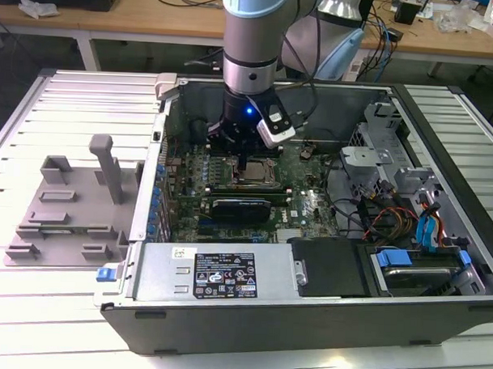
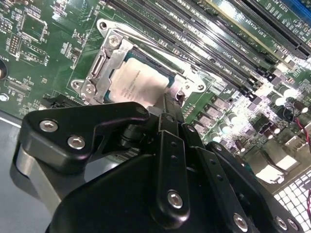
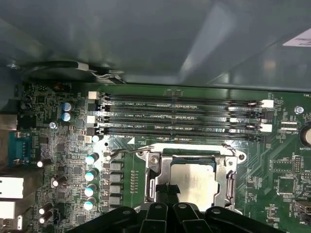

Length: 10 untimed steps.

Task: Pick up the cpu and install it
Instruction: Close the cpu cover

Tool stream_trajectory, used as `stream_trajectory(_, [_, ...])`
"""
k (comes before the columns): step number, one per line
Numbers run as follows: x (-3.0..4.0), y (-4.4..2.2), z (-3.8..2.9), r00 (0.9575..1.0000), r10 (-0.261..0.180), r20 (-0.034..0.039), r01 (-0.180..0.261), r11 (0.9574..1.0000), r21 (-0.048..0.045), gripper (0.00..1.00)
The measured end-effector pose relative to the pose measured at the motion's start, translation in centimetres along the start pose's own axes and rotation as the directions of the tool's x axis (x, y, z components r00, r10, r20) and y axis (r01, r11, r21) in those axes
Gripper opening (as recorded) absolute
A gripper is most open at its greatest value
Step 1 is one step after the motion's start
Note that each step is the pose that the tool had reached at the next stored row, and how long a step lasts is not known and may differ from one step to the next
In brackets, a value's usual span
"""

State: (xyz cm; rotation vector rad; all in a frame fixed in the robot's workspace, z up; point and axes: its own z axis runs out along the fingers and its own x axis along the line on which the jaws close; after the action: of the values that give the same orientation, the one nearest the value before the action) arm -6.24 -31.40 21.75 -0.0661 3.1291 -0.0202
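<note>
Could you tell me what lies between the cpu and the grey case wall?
Long memory slots run side by side between the cpu and the case wall, seen in the first wrist view.

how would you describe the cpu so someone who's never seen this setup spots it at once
Look inside the open grey computer case, at the green motherboard on its floor. Beside the long black memory slots sits a silver metal socket frame. The cpu is the flat shiny silver square within it, the only smooth bare plate there.
</note>
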Motion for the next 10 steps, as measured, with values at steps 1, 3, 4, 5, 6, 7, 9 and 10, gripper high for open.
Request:
stream_trajectory(1, [0.09,0.0,0.1,1.0,-0.006,0.0007,0.006,1.0,0.0,0.11])
stream_trajectory(3, [0.34,0.02,0.43,0.9997,-0.022,0.0042,0.022,0.9998,0.0001,0.11])
stream_trajectory(4, [0.52,0.02,0.52,0.9996,-0.026,0.0051,0.026,0.9997,0.0002,0.11])
stream_trajectory(5, [0.66,0.04,0.58,0.9996,-0.029,0.0054,0.029,0.9996,0.0002,0.11])
stream_trajectory(6, [0.72,0.05,0.66,0.9995,-0.03,0.0058,0.03,0.9995,0.0,0.11])
stream_trajectory(7, [0.77,0.06,0.82,0.9994,-0.033,0.0063,0.033,0.9994,0.0001,0.11])
stream_trajectory(9, [0.87,0.07,1.17,0.9991,-0.043,0.0069,0.043,0.9991,0.0,0.11])
stream_trajectory(10, [0.88,0.06,1.29,0.999,-0.045,0.0069,0.045,0.999,0.0003,0.11])
